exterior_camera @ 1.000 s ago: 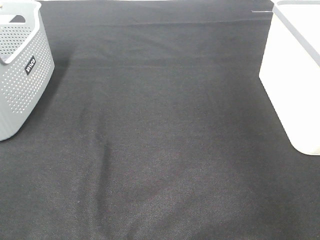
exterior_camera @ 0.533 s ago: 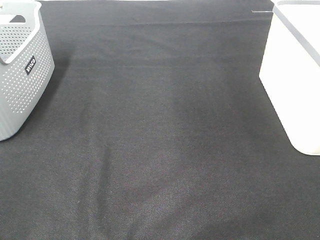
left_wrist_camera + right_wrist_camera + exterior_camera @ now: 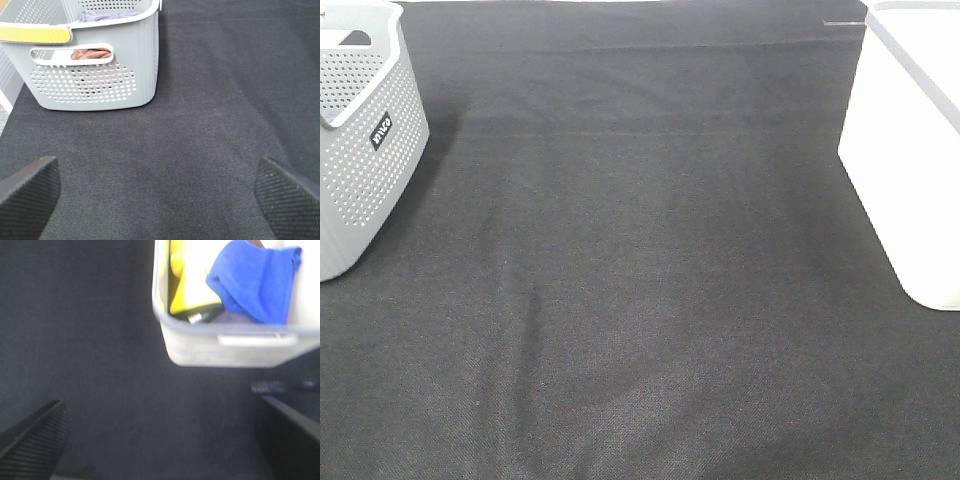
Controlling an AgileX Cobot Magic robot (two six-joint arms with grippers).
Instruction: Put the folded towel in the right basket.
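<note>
1. towels sit inside both baskets: a blue towel and a yellow one in the right basket, a brown towel and a grey-blue one in the grey basket on my left. black cloth between them carries no towel.
2. can't tell which towel is the folded one. if it's the blue, the drop looks done; if not, next job is a pick from the grey basket.
3. left gripper: fingers spread wide, holding nothing. right gripper: fingers spread too, empty, near the right basket.
4. next move needs left arm to reach over the grey rim, pinch a folded edge, then hand across.
5. writing: small dark label on grey basket w/ white letters, too small to read. yellow strip on its rim, no text visible.
</note>
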